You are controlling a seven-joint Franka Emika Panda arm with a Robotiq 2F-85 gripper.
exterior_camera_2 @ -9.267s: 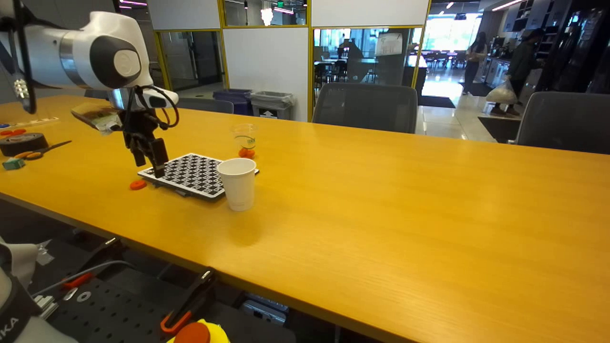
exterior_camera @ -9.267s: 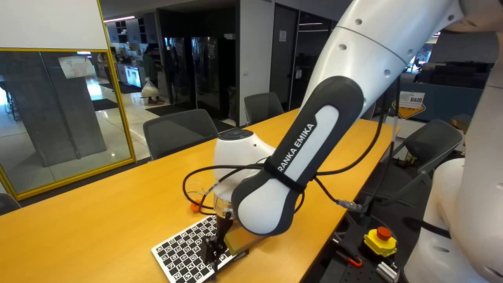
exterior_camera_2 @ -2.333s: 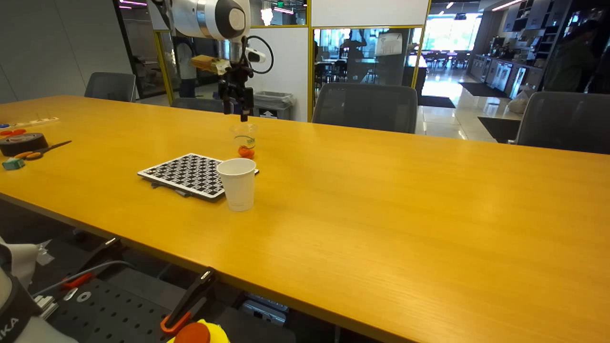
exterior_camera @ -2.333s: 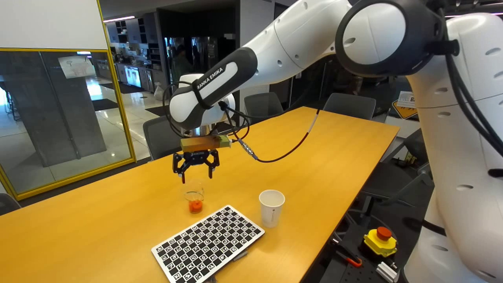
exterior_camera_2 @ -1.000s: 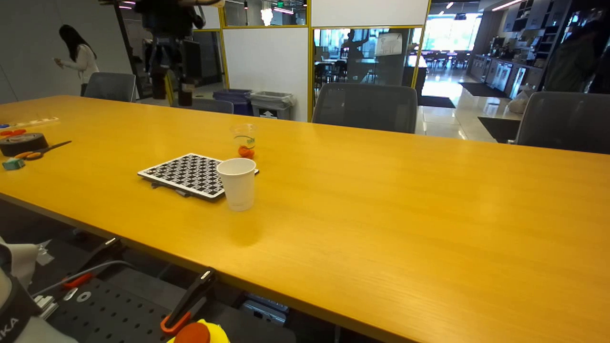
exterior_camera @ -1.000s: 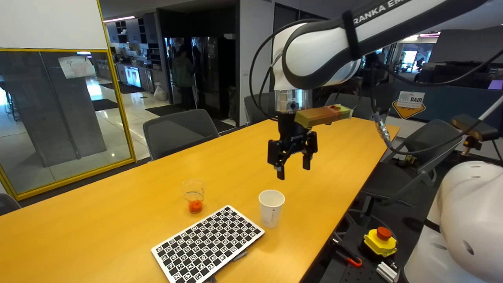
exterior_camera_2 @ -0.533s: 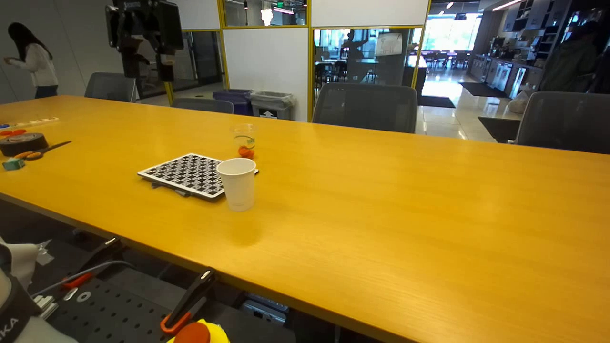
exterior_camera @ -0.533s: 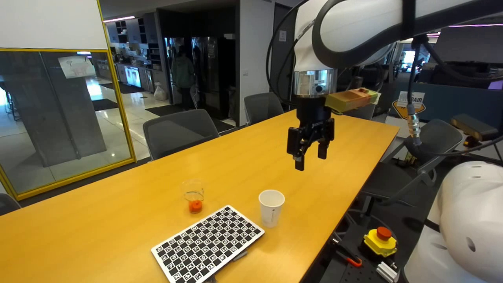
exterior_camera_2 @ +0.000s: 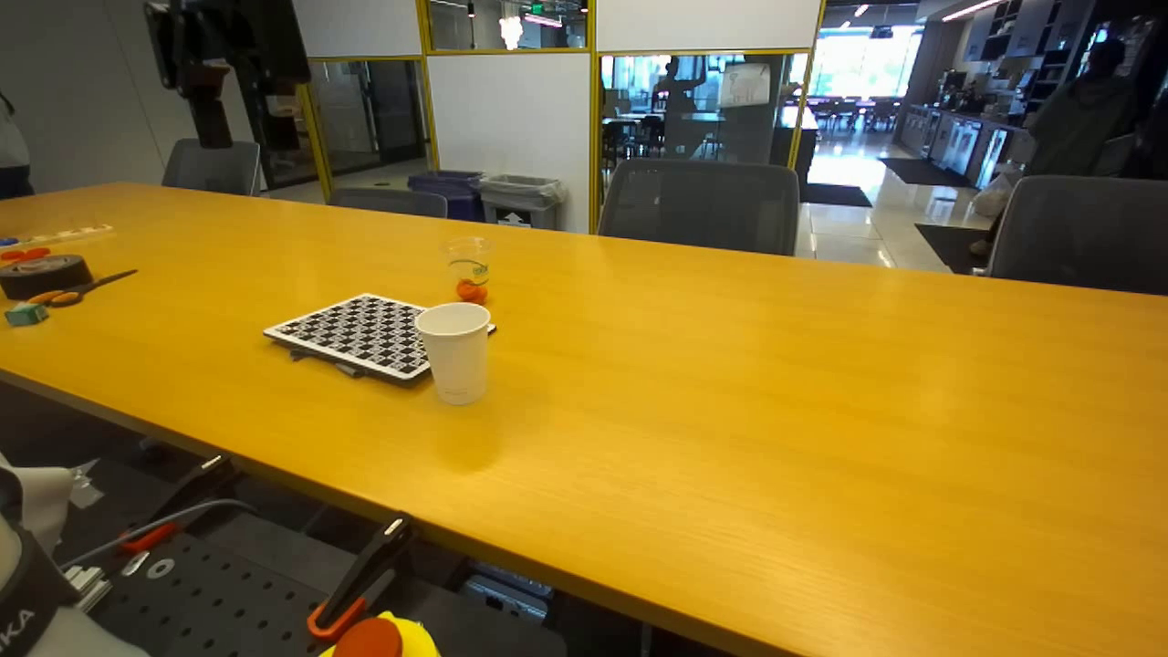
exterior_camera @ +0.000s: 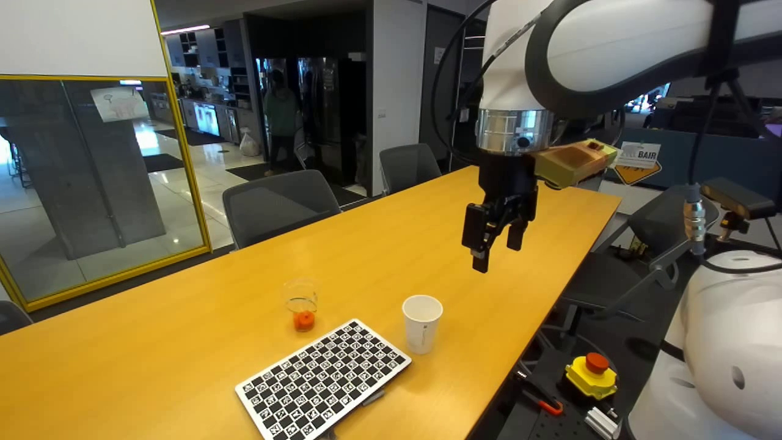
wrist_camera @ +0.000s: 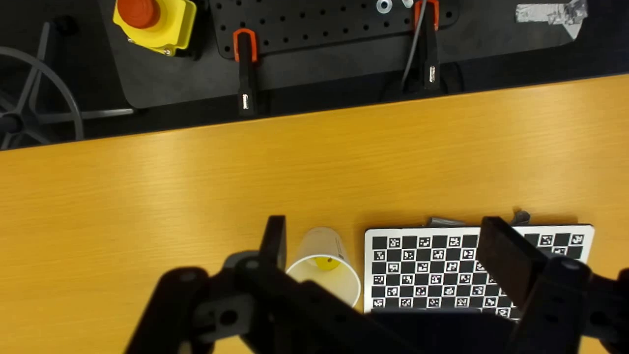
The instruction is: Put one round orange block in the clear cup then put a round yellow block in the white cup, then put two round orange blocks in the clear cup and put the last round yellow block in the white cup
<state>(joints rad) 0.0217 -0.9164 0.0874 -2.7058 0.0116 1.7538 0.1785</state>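
Blocks (exterior_camera_2: 472, 292), round and orange, lie in the see-through cup (exterior_camera_2: 469, 267).

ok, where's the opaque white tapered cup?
In the wrist view's lower middle, the white cup stands just left of the flat black-and-white checkered board.

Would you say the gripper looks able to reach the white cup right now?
Probably yes: the gripper is open and empty, and the white cup stands upright beside the checkered board, with nothing covering it.
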